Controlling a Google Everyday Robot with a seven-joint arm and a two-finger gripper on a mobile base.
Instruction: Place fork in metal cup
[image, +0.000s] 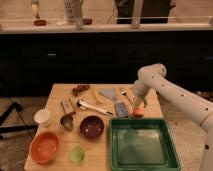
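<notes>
The fork (125, 94) is a slim pale utensil lying on the wooden table (57, 96), right of centre near the back. The metal cup (67, 121) is small, dull grey and upright at the left, between a white cup (43, 117) and a maroon bowl (91, 126). My gripper (138, 107) hangs from the white arm that reaches in from the right. It is low over the table just right of the fork, above a small orange object (137, 113). Its fingers look open and nothing shows between them. The metal cup is far to its left.
A green tray (116, 150) fills the front right of the table. An orange bowl (44, 147) and a pale green cup (76, 154) sit front left. A long white-handled utensil (95, 107), a blue pad (121, 109) and a yellow utensil (96, 96) lie mid-table.
</notes>
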